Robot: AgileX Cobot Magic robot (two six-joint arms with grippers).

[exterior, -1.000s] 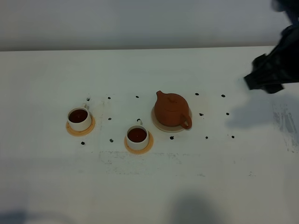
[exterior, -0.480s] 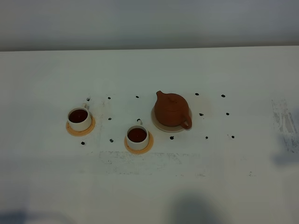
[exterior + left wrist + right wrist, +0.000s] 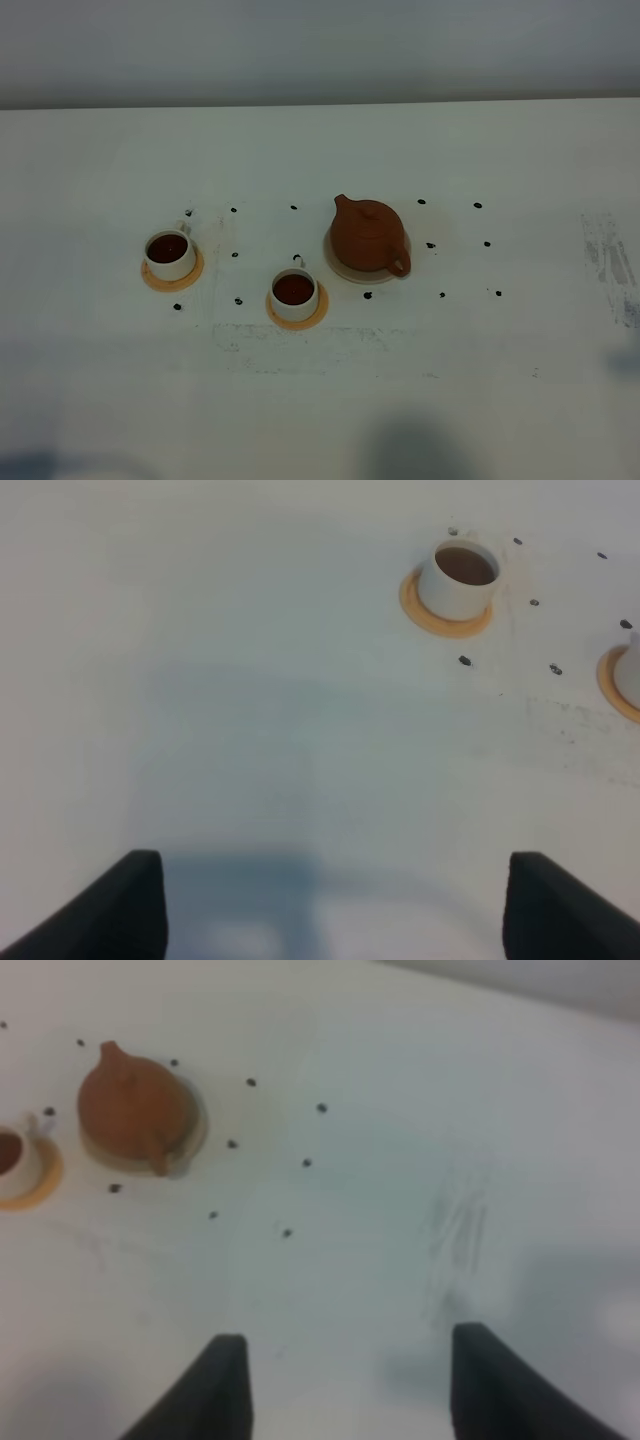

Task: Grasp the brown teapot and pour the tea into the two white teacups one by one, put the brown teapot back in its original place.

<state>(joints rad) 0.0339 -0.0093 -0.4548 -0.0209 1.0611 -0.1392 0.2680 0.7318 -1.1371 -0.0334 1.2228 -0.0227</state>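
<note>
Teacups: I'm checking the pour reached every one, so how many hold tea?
2. One teacup stands on its coaster at the table's left; the other teacup sits nearer the brown teapot. None seems hidden.

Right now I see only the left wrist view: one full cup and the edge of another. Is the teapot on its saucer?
Observer: Yes, the teapot sits upright on the saucer, lid on.
Operator: Is the second cup filled too?
Observer: Yes, the near cup holds dark tea, like the left cup.
Operator: Is the right arm near the teapot?
Observer: No. The right wrist view shows its jaws apart over the table, well away from the teapot, nothing between them.
</note>
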